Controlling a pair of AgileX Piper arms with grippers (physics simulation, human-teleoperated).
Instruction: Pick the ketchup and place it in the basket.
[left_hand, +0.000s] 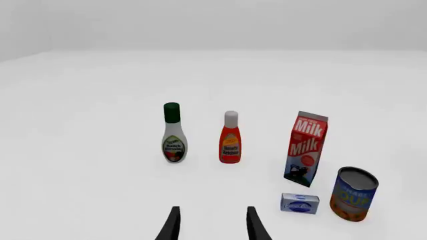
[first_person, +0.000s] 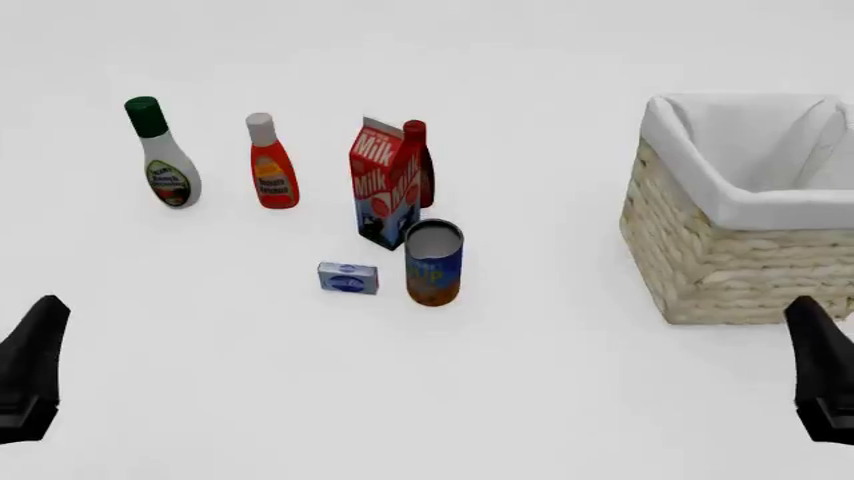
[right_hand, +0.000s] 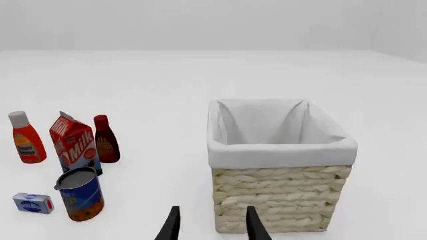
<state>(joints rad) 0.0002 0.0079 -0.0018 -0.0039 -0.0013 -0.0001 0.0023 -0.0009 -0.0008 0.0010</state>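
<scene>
Your left gripper (left_hand: 212, 225) is open and holds nothing, so reach far to the ketchup (first_person: 271, 160), standing between two other bottles, grab its middle, then go right to the basket (first_person: 727, 250).

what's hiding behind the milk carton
A dark red bottle with a red cap stands just behind the milk carton. In the front view only its cap and one side show; the carton covers the rest. The right wrist view shows it whole.

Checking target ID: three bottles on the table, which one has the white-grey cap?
The ketchup, red-orange, standing between the green-capped white bottle and the milk carton.
</scene>
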